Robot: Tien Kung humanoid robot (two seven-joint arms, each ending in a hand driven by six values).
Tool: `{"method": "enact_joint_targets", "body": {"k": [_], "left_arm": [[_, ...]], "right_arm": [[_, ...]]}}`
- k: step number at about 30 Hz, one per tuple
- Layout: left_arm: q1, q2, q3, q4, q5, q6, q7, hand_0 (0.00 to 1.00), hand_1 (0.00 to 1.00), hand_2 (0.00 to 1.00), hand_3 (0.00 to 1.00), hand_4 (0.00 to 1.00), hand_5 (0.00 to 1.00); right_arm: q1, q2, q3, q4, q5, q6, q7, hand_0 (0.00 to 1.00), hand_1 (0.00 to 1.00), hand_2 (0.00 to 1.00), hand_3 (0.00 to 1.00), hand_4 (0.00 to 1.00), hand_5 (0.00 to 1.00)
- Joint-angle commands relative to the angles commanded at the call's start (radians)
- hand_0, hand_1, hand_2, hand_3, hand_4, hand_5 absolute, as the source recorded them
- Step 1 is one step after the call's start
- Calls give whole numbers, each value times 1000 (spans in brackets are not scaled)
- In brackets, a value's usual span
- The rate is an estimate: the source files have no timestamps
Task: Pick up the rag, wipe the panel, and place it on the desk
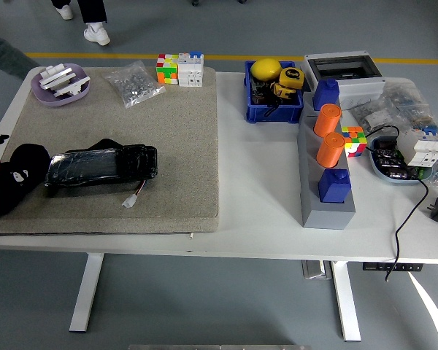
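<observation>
The left hand (pixel 7 186) sits bunched over the black rag (pixel 25 162) at the panel (pixel 101 165)'s left end on the mat (pixel 168 138), seemingly gripping it for wiping.

Left hand (pixel 11 182): black, entering from the left edge, low over the surface at mid-height of the view; back of the hand rounded and turned up, fingers pointing right, their curl not discernible. Left arm: mostly cut off by the frame edge. Right arm and hand: outside the view.
</observation>
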Motion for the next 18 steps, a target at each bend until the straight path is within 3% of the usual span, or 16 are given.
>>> {"method": "enact_joint_targets", "body": {"k": [2,3,8,9,14,18], "left_arm": [[18,-1,-31,-49,-19,11,-5,742,846,819,794,951,251],[25,1,-38,-73,-33,15,-10,723,818,804,738,927,252],[49,-3,-34,-126,-139,29,-42,723,818,804,738,927,252],[51,-7,-35,-127,-147,30,-43,692,788,777,623,792,278],[65,-56,-44,-141,-244,22,-69,692,788,777,623,792,278],[86,-118,-89,-201,-229,13,-101,664,778,765,606,770,288]], "right_arm": [[-3,2,7,0,-2,0,1,773,618,679,614,998,566],[-5,3,6,0,-2,0,0,773,618,679,614,998,567],[-10,5,10,0,2,-5,-6,773,618,679,614,998,567],[-11,5,9,0,3,-6,-7,773,618,679,614,998,566],[-13,5,-8,0,20,-15,-18,773,618,679,614,998,566],[-15,4,-23,0,33,-18,-25,771,619,679,613,998,566]]}}
